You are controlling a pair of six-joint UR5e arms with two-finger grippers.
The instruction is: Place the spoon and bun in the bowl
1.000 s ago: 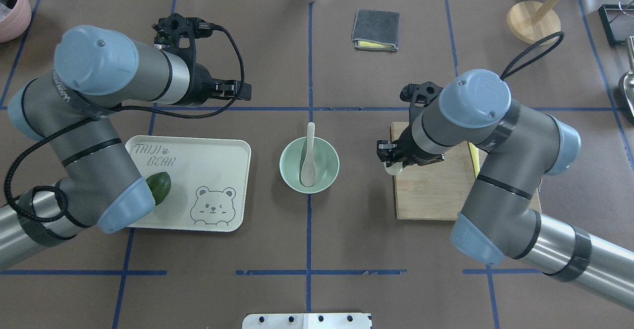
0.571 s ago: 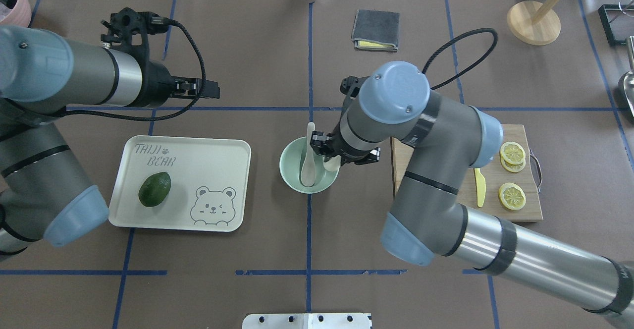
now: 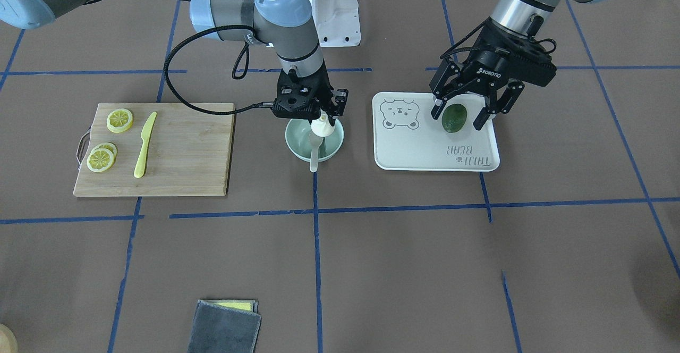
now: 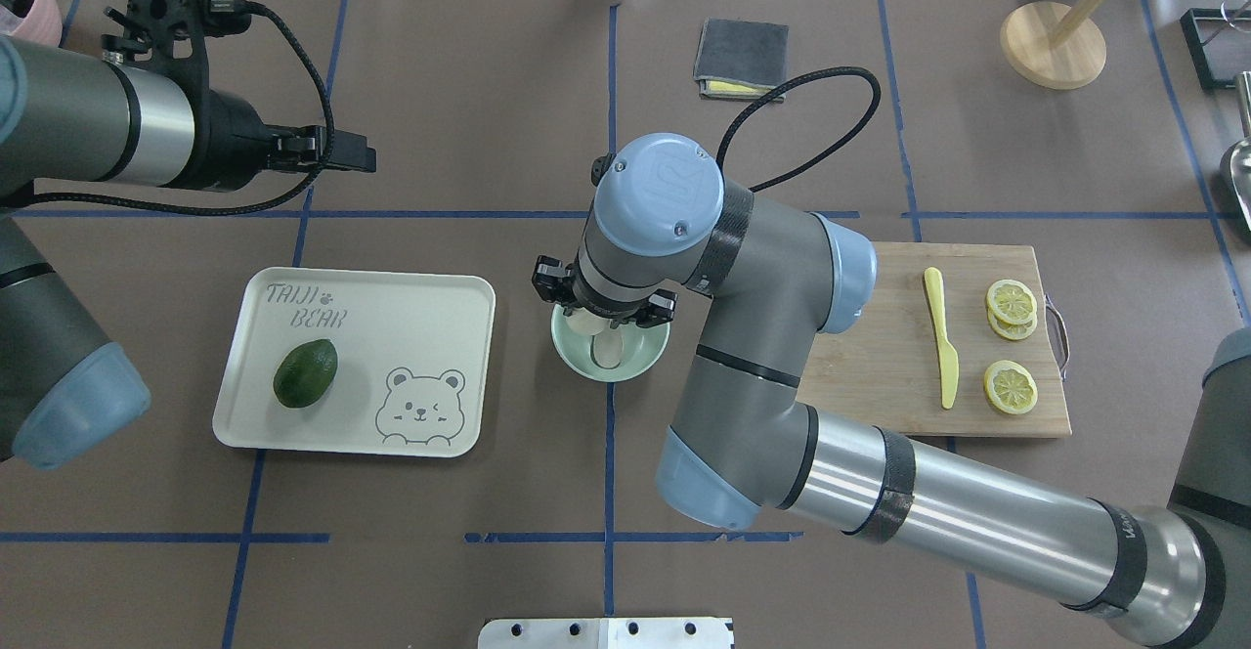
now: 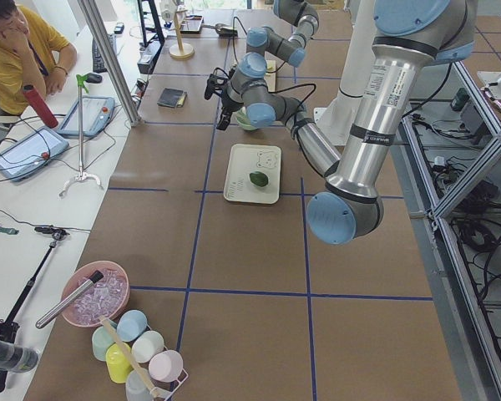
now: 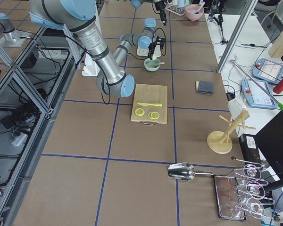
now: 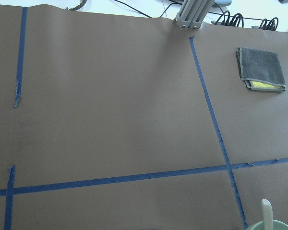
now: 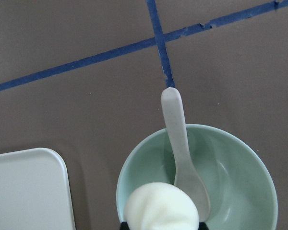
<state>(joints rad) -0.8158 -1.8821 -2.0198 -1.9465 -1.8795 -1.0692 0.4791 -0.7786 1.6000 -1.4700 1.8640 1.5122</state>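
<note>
The mint-green bowl (image 4: 642, 362) stands at the table's middle, also in the front view (image 3: 297, 151) and right wrist view (image 8: 233, 179). The off-white spoon (image 3: 314, 157) lies in it, scoop down (image 4: 608, 348), handle over the far rim (image 8: 175, 120). My right gripper (image 3: 322, 123) is opening to release the white bun (image 3: 322, 128) just above the bowl's near side (image 8: 161, 207). My left gripper (image 3: 457, 118) (image 4: 337, 153) is open and empty, raised left of the bowl. The left wrist view shows only the spoon's handle tip (image 7: 266, 211).
The white bear-print tray (image 4: 391, 336) with a green avocado (image 4: 305, 372) lies left of the bowl. A wooden cutting board (image 4: 880, 375) with a yellow knife (image 4: 940, 346) and lemon slices (image 4: 1011, 387) lies right. A folded grey towel (image 4: 741, 60) lies at the far centre.
My right arm has carried the bun from the cutting board leftward to over the bowl. My left arm has drawn back to the left, uncovering the avocado.
</note>
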